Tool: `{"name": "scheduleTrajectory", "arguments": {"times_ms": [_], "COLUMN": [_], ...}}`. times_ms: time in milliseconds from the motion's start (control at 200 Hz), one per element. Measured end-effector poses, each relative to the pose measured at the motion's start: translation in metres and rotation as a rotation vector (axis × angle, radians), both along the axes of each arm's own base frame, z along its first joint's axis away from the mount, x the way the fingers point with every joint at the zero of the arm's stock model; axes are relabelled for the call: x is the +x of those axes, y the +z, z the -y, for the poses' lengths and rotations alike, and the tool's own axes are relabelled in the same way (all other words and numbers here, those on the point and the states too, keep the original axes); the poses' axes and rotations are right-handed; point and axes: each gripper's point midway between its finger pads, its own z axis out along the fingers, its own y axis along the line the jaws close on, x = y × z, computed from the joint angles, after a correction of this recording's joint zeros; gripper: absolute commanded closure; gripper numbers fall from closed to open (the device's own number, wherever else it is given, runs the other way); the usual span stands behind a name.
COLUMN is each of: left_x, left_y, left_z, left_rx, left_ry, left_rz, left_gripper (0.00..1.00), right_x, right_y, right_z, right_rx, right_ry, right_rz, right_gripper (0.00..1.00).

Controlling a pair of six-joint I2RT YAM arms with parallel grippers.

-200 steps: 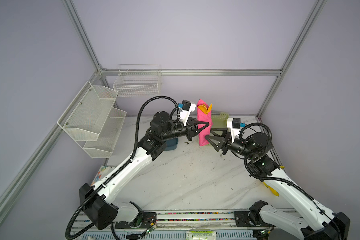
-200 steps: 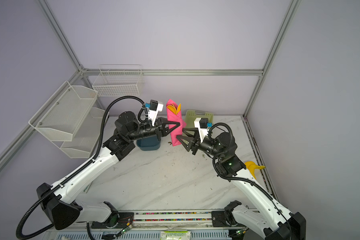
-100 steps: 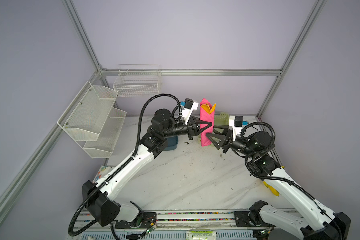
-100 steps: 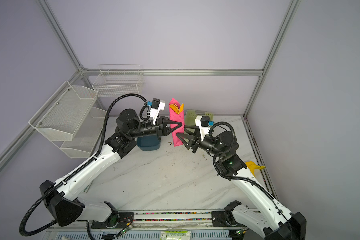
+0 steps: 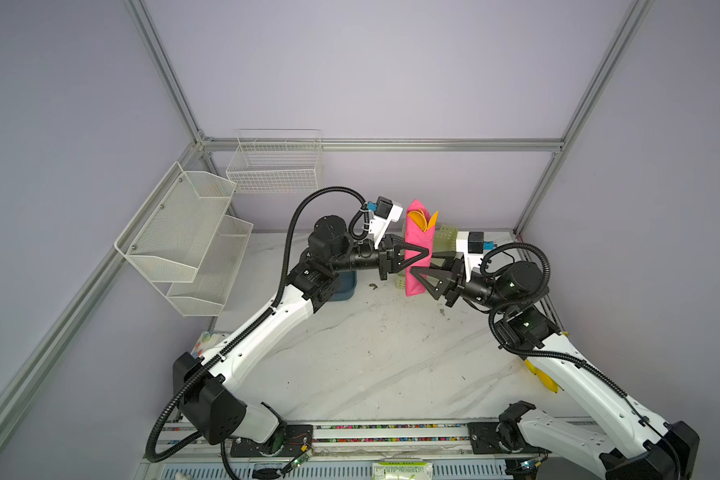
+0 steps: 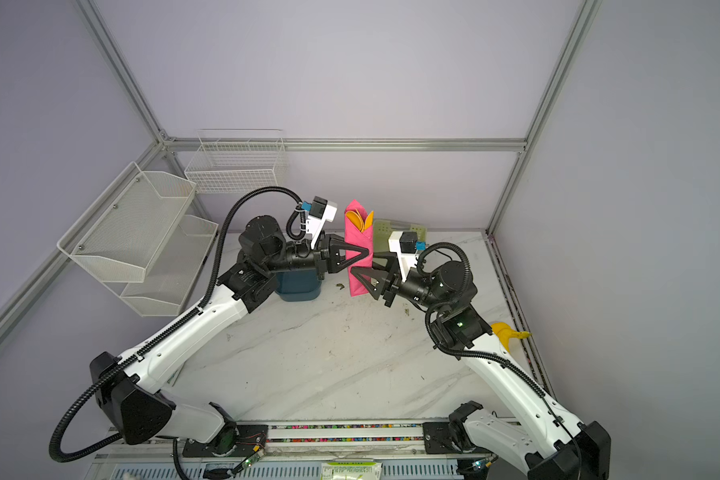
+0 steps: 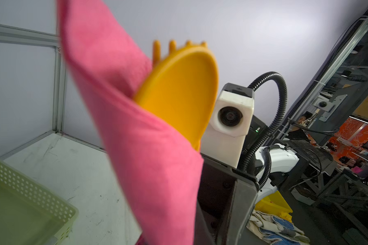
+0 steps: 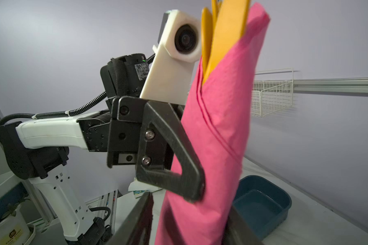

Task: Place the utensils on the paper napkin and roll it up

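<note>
Two grippers now meet at the paper napkin (image 5: 416, 237), a pink roll held upright above the table (image 5: 371, 353) near its twelve o'clock edge, orange utensils (image 5: 420, 219) poking from the top. The left gripper (image 5: 424, 257), reaching from seven o'clock, is clamped tight on the roll's middle; the right gripper (image 5: 422, 269), from five o'clock, has stayed nearly in place while the left brought the roll over, and its half-parted jaws now straddle the lower part, though whether they press it cannot be told. A second ago those jaws stood slightly wider just beside the roll, so a handover of a finished roll looks likely.
</note>
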Motion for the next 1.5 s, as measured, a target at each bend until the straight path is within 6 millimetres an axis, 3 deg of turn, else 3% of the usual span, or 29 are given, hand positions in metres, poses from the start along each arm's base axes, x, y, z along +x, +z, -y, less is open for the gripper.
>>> {"name": "scheduleTrajectory", "arguments": {"times_ms": [245, 455, 665, 940, 1095, 1270, 1500], "left_x": [-0.008, -0.014, -0.025, -0.034, -0.034, -0.033, -0.031], "left_y": [0.003, 0.009, 0.019, 0.037, 0.046, 0.043, 0.023], "left_z": [0.000, 0.000, -0.003, -0.014, -0.021, -0.019, -0.005], "left_rx": [-0.007, -0.026, -0.044, -0.060, -0.077, -0.071, -0.043], "left_ry": [-0.045, -0.074, -0.098, -0.026, 0.010, -0.002, -0.080], "left_rz": [-0.003, 0.034, 0.120, 0.149, 0.172, 0.159, 0.097], "left_gripper": [1.00, 1.00, 0.89, 0.53, 0.41, 0.35, 0.35], "right_x": [-0.005, -0.010, -0.016, -0.020, -0.023, -0.024, -0.028], "right_y": [0.000, 0.005, 0.013, 0.024, 0.030, 0.031, 0.031], "right_z": [-0.002, -0.002, -0.002, 0.002, 0.006, 0.007, 0.005], "right_rx": [-0.003, 0.002, 0.017, 0.014, 0.019, 0.022, 0.022], "right_ry": [0.035, 0.058, 0.085, 0.052, 0.033, 0.034, 0.063], "right_rz": [-0.004, 0.001, -0.011, 0.071, 0.107, 0.115, 0.121], "right_gripper": [0.63, 0.82, 0.95, 0.97, 0.97, 0.97, 0.97]}}
